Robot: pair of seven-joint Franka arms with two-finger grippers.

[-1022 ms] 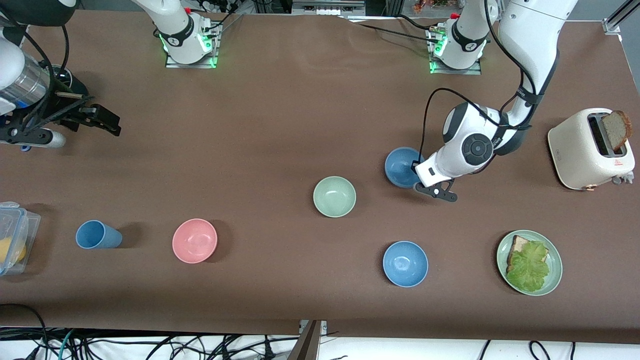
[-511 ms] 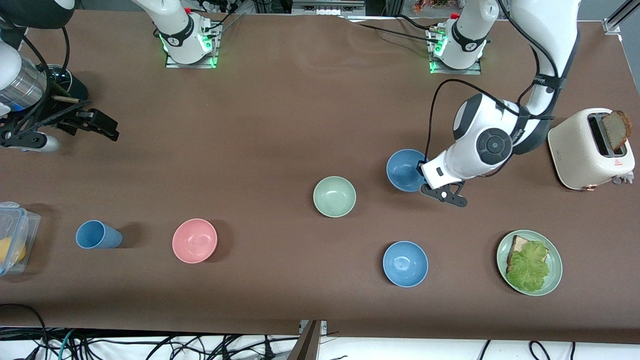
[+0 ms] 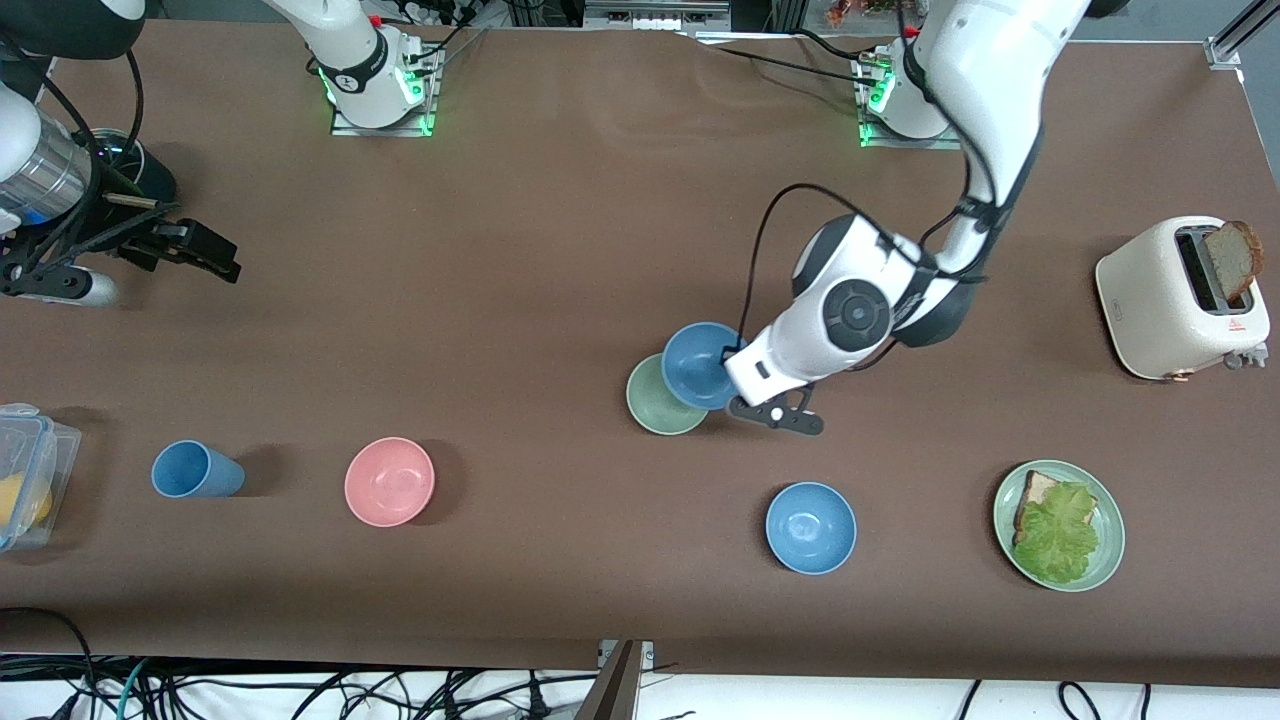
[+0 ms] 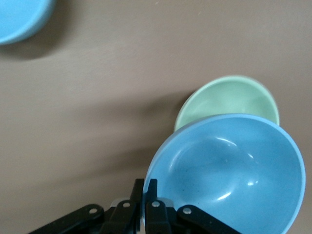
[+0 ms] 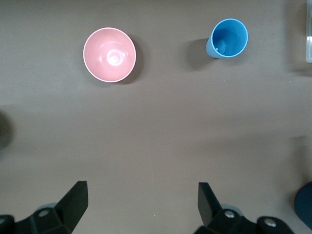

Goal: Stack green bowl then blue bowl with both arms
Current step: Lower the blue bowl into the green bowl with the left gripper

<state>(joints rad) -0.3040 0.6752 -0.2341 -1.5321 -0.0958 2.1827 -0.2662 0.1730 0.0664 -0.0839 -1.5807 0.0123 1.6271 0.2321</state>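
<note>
A: Item one, left pincer?
B: Fingers pinched nearly together on the rim of the blue bowl, which it carries in the air. Bowl mouth up, slightly tilted, hanging over the edge of the green bowl on the side toward the left arm's end of the desk.
A: Left arm pose?
B: Reaches from its base out over the middle of the desk, wrist bent down, pincer low.
A: Green bowl?
B: Upright on the desk, mouth up, partly covered by the blue bowl above it.
A: Right pincer?
B: Fingers spread wide, holding nothing. It waits above the right arm's end of the desk; the wrist view shows a pink bowl and blue cup below it.
</note>
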